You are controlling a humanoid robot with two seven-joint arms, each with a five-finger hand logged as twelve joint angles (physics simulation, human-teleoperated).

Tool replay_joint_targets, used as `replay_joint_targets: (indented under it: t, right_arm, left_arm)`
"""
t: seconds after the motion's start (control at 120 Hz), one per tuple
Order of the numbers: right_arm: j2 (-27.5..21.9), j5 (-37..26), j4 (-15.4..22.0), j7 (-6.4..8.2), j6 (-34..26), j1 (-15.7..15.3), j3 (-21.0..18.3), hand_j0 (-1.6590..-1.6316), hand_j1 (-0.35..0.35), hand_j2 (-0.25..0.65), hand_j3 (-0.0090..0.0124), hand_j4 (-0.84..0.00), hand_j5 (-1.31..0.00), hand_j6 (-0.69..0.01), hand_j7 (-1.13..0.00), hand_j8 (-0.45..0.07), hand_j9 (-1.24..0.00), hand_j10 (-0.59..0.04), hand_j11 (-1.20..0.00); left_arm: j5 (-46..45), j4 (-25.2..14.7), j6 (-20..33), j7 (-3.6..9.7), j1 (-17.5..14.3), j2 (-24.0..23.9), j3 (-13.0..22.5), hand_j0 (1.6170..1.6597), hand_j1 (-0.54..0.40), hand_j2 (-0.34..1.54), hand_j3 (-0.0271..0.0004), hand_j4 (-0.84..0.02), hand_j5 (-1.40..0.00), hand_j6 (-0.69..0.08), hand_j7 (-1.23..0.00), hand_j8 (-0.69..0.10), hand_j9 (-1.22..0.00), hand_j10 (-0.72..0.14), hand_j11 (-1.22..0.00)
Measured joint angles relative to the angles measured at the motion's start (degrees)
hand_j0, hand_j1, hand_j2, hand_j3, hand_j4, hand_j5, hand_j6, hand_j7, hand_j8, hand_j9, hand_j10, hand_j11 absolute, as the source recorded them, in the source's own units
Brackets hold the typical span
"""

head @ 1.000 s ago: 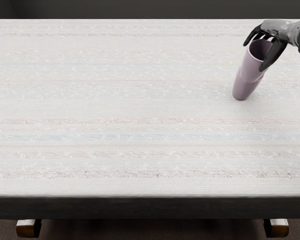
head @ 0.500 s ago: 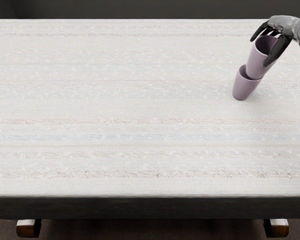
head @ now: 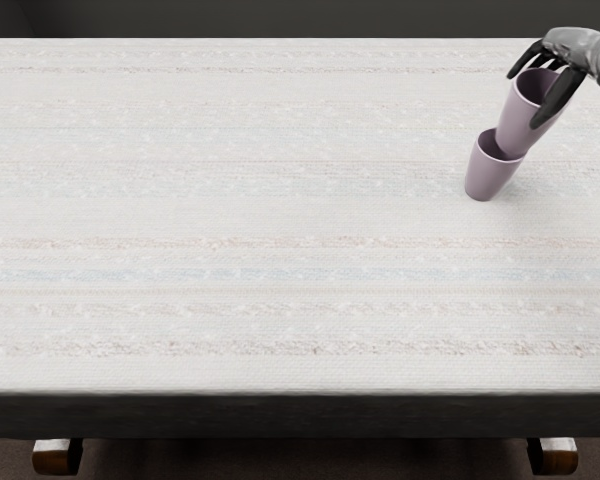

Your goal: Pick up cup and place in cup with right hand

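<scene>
At the upper right of the head view my right hand [head: 549, 85] grasps a mauve cup [head: 523, 122] near its rim, with dark fingers on both sides of it. The held cup leans slightly, its mouth up. Below and a little left of it, a second mauve cup [head: 488, 178] stands upright on the table. The held cup's lower end overlaps the right part of the standing cup's rim; whether they touch cannot be told. The standing cup's opening shows partly.
A pale striped cloth covers the table [head: 240, 220], whose dark front edge [head: 300, 415] runs across the lower picture. Table feet show below at left and right.
The right hand and its cup have moved up and to the right. The standing cup's opening, covered earlier, now shows; that cup has stayed where it was.
</scene>
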Motion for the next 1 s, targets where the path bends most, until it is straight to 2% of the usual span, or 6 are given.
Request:
replay_joint_targets:
  t: [0.2, 0.292, 0.592, 0.775, 0.875, 1.0]
  right_arm:
    - [1.62, 0.02, -1.37, 0.00, -0.03, 0.17, 0.11, -1.6547, 0.111, 0.002, 0.0000, -0.440, -0.62, -0.321, -0.60, -0.233, -0.62, -0.329, -0.62]
    - [2.00, 0.06, -1.57, 0.01, -0.09, 0.20, 0.21, -1.6540, 0.074, -0.031, -0.0002, -0.445, -0.62, -0.353, -0.60, -0.263, -0.62, -0.355, -0.61]
    - [3.47, 0.17, -3.47, -0.01, -0.06, 0.20, -0.19, -1.6546, 0.120, 0.023, -0.0003, -0.440, -0.62, -0.321, -0.60, -0.232, -0.62, -0.327, -0.61]
    - [4.02, 0.86, -3.68, 0.01, -1.73, 0.07, 0.25, -1.6566, -0.125, 0.004, 0.0000, -0.211, -0.29, -0.165, -0.28, -0.124, -0.29, -0.166, -0.29]
    - [4.15, 1.19, -3.04, 0.02, -2.03, -0.24, 0.25, -1.6571, -0.198, 0.001, 0.0000, -0.143, -0.20, -0.115, -0.19, -0.090, -0.19, -0.115, -0.19]
    - [4.35, 1.75, 1.37, 0.02, -2.17, -1.05, 0.15, -1.6576, -0.252, -0.002, 0.0000, -0.093, -0.12, -0.079, -0.12, -0.064, -0.12, -0.077, -0.12]
  left_arm:
    - [0.00, 0.00, 0.00, 0.00, 0.00, 0.00, 0.00, 1.6581, 0.349, 0.00, 0.0000, 0.000, 0.00, 0.000, 0.00, 0.000, 0.00, 0.000, 0.00]
    - [0.00, 0.00, 0.00, 0.00, 0.00, 0.00, 0.00, 1.6581, 0.349, 0.00, 0.0000, 0.000, 0.00, 0.000, 0.00, 0.000, 0.00, 0.000, 0.00]
    - [0.00, 0.00, 0.00, 0.00, 0.00, 0.00, 0.00, 1.6581, 0.349, 0.00, 0.0000, 0.000, 0.00, 0.000, 0.00, 0.000, 0.00, 0.000, 0.00]
    - [0.00, 0.00, 0.00, 0.00, 0.00, 0.00, 0.00, 1.6581, 0.349, 0.00, 0.0000, 0.000, 0.00, 0.000, 0.00, 0.000, 0.00, 0.000, 0.00]
    - [0.00, 0.00, 0.00, 0.00, 0.00, 0.00, 0.00, 1.6581, 0.349, 0.00, 0.0000, 0.000, 0.00, 0.000, 0.00, 0.000, 0.00, 0.000, 0.00]
    - [0.00, 0.00, 0.00, 0.00, 0.00, 0.00, 0.00, 1.6581, 0.349, 0.00, 0.0000, 0.000, 0.00, 0.000, 0.00, 0.000, 0.00, 0.000, 0.00]
